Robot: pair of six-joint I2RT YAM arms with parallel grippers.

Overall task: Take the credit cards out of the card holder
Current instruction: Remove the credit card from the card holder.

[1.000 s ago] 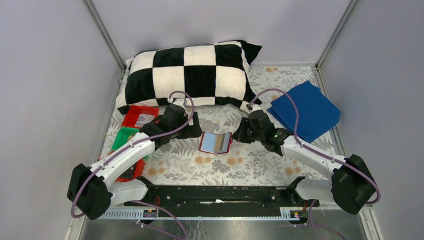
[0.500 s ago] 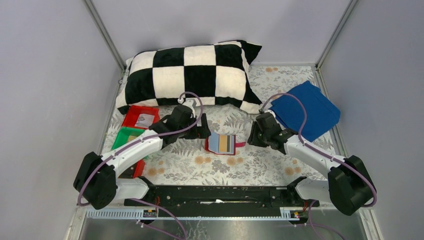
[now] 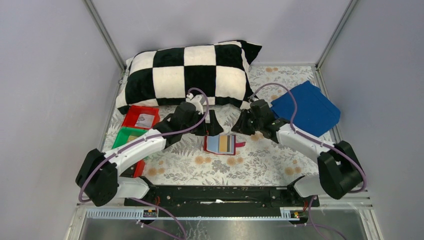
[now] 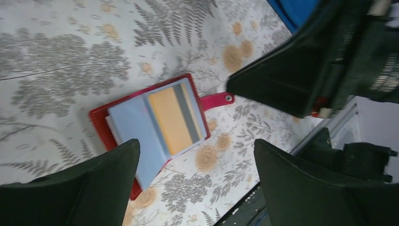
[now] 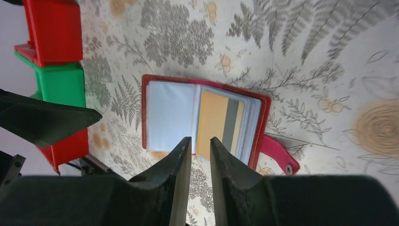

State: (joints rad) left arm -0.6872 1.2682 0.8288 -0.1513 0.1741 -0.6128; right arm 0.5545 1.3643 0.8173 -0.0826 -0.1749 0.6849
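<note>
Above the card holder (image 5: 169,117), the right gripper (image 5: 201,140) hangs with its jaws drawn almost together. Only a narrow slit shows between them, and nothing is held. In the right wrist view its tips line up with the central fold of the card holder, beside the edge of the yellowish card (image 5: 212,123). We judge that this narrow setting suits pinching a thin card edge. The left gripper (image 4: 196,143) hangs over the far side of the card holder from the right one, jaws spread wide and empty. We judge that it is placed to pin the cover while the other arm draws a card.

The card holder lies open and flat on the fern-printed table cover (image 5: 329,56), red cover down and pale sleeves up, so the contents face the cameras. The yellowish card, with its grey stripe, sits inside the sleeve on the strap side. The sleeve across the fold looks empty, though we cannot tell whether more credit cards lie in the leaves beneath. No card is out yet. The strap tab (image 5: 277,154) lies unfastened beside the card holder.

A red tray (image 5: 51,28) and a green tray (image 5: 61,82) stand well apart from the card holder.

We can read no brand, label or writing on the card, the sleeves or the strap.
</note>
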